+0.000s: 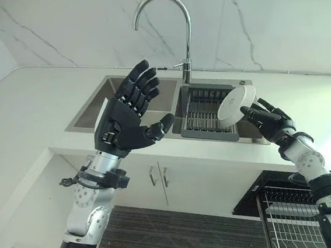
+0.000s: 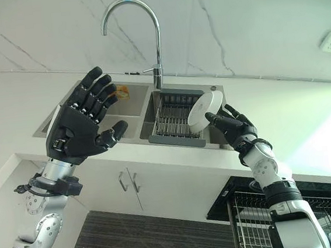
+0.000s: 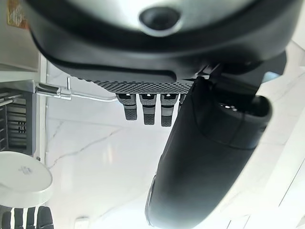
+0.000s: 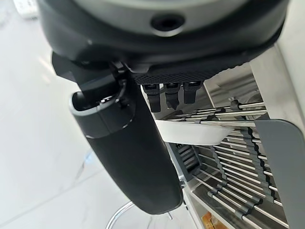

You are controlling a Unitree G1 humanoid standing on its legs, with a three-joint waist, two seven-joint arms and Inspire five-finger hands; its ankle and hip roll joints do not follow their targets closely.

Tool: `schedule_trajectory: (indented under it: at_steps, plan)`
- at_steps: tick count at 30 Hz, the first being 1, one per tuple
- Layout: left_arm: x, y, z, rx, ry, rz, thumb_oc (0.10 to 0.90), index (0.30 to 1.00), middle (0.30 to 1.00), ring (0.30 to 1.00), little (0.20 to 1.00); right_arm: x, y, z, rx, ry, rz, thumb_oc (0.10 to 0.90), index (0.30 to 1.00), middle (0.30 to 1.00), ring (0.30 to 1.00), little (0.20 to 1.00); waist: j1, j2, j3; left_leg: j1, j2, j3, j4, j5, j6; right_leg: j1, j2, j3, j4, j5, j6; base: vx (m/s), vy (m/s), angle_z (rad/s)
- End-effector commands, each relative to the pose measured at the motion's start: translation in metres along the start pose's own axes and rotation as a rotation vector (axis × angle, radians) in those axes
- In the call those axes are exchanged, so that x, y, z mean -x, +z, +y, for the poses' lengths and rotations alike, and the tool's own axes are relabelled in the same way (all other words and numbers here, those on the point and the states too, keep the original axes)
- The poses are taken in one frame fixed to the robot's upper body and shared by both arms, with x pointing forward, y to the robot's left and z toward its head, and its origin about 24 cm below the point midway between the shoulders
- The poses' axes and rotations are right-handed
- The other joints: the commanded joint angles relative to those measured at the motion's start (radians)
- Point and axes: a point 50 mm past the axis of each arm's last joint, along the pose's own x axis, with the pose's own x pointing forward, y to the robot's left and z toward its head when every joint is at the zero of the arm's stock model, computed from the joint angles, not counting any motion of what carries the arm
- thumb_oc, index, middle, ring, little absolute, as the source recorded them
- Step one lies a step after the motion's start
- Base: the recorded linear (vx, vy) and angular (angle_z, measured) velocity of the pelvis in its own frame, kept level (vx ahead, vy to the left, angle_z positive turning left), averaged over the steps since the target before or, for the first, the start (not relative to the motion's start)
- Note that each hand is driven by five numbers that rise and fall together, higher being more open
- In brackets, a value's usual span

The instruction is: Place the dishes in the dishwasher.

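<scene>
I'm looking down over a white surface (image 1: 29, 108) that wraps a double sink (image 1: 106, 86), with a tall curved tap (image 2: 138, 21) at the far side and a dark wire drying rack (image 1: 206, 111) sitting in the sink's right basin. Down at the near right, below the edge of the surface, the dishwasher's wire basket (image 1: 292, 217) stands pulled out, so that is where the load has to go. My right robot hand (image 2: 231, 126) is up over the right end of the sink, fingers and thumb spread open at the rim of a small white plate (image 2: 205, 109), which rests on edge, tilted, in the drying rack; the right wrist view shows the plate (image 4: 190, 132) past the fingertips with the rack wires right behind it. My left robot hand (image 1: 127, 119) hangs in the air over the left basin with its fingers spread, holding nothing, well apart from the plate. I judge the coming move belongs to the right arm alone: the basket lies nearer and lower than the plate, almost directly beneath that arm.
</scene>
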Motion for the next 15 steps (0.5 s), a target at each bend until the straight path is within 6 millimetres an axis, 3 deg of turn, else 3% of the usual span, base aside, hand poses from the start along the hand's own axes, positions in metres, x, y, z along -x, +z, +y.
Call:
schedule_trajectory:
  at_steps: [1, 15]
  plan:
    - [-0.0161, 0.0344, -0.0056, -0.038, -0.070, -0.173, 0.800, 0.900, 0.900, 0.900, 0.900, -0.0052, 0.0724, 0.0390, -0.015, 0.155, -0.219, 0.800, 0.900, 0.900, 0.900, 0.900, 0.009, -0.016, -0.076, 0.027, -0.007, 0.069, 0.065, -0.183, 0.011, 0.092, 0.015, 0.015, -0.051, -0.101, 0.056, 0.00, 0.000, 0.00]
    - [-0.0159, 0.0342, -0.0046, -0.039, -0.068, -0.157, 0.800, 0.900, 0.900, 0.900, 0.900, -0.0096, 0.0760, 0.0314, -0.014, 0.113, -0.191, 0.800, 0.900, 0.900, 0.900, 0.900, 0.020, -0.012, -0.078, 0.024, -0.008, 0.059, 0.065, -0.176, 0.008, 0.098, 0.014, 0.008, -0.051, -0.105, 0.055, 0.01, 0.001, 0.04]
